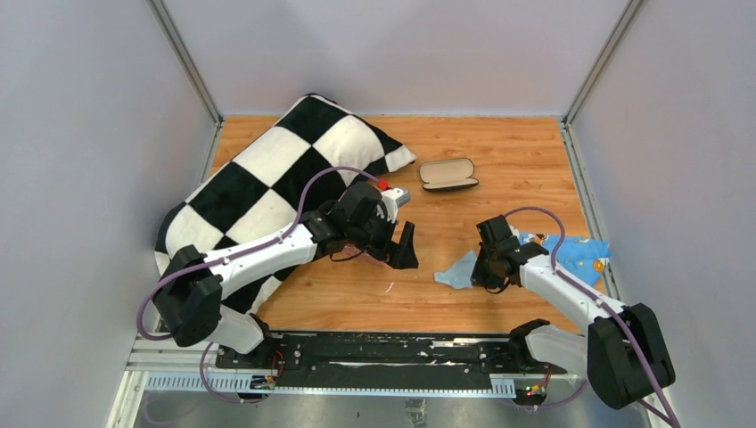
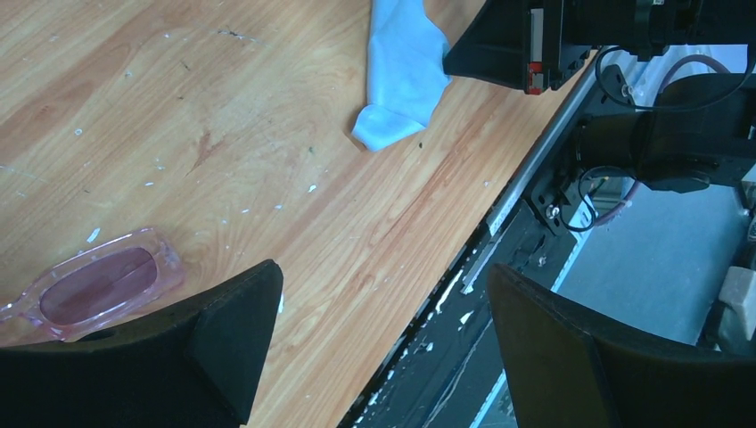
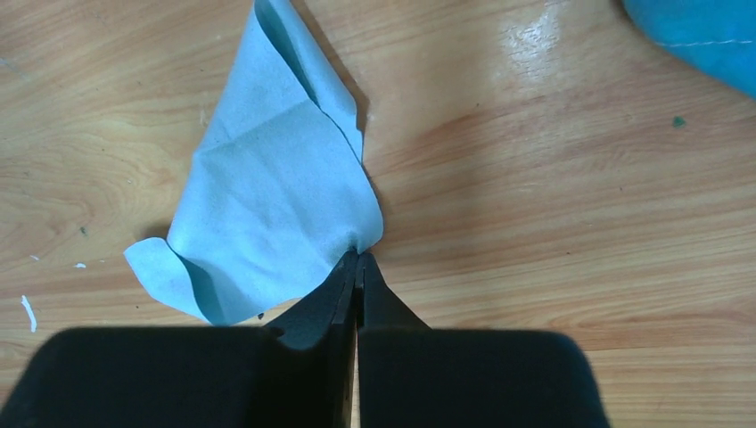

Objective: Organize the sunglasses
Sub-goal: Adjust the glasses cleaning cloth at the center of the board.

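The sunglasses (image 2: 98, 285), a folded translucent pink pair, lie flat on the wooden table (image 2: 178, 107), just outside the left finger of my left gripper (image 2: 383, 272). That gripper is open with nothing between its fingers and hangs above the middle of the table. From above, the left gripper (image 1: 403, 250) covers the sunglasses. My right gripper (image 3: 359, 259) is shut, its tips pinching the near corner of the light blue cloth (image 3: 267, 196). In the top view the right gripper (image 1: 486, 278) sits at the right end of that cloth (image 1: 456, 270).
A dark glasses case (image 1: 448, 174) with tan lining lies open at the back centre. A black-and-white checkered pillow (image 1: 267, 178) fills the left side under the left arm. A blue patterned fabric (image 1: 579, 254) lies beside the right arm.
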Controlling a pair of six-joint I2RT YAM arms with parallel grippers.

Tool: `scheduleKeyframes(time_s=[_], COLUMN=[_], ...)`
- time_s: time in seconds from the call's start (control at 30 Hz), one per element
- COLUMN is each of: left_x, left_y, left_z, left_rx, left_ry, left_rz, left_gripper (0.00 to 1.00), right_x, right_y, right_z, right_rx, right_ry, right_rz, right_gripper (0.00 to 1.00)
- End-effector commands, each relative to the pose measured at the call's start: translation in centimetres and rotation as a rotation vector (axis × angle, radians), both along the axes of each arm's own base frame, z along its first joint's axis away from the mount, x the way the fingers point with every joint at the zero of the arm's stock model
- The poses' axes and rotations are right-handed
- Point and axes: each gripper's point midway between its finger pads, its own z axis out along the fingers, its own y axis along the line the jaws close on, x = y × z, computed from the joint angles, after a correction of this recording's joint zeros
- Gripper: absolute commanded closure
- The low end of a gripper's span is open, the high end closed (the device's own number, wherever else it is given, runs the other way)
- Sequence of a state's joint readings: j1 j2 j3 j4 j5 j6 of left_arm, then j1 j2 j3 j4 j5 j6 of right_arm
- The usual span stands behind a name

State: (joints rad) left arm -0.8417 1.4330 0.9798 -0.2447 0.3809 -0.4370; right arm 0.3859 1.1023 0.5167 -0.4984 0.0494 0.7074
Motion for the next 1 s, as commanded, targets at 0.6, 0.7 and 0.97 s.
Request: scheduleKeyframes(time_s=[0.6,0.7,0.97], left_x=[2.4,3.1,4.6], left_y=[1.5,2.3,3.2], left_z=[2.4,2.5,1.7], left_rx=[0.020,0.015,0.073], left_ry=[-0.098,-0.077,-0.053], left_rz=[0.118,0.159,0.230], left_gripper=[0.08,0.07,0.09], right_x=[5.8,7.0,9.6], right_y=[5.0,6.3,7.9], right_z=[6.9,8.0,11.0], right_rx=[0.086,0.126,0.169], right_ry=[-0.169,-0.196,-0.281], right_rz=[0.125,0.146,0.158], right_gripper=[1.00,1.00,1.00])
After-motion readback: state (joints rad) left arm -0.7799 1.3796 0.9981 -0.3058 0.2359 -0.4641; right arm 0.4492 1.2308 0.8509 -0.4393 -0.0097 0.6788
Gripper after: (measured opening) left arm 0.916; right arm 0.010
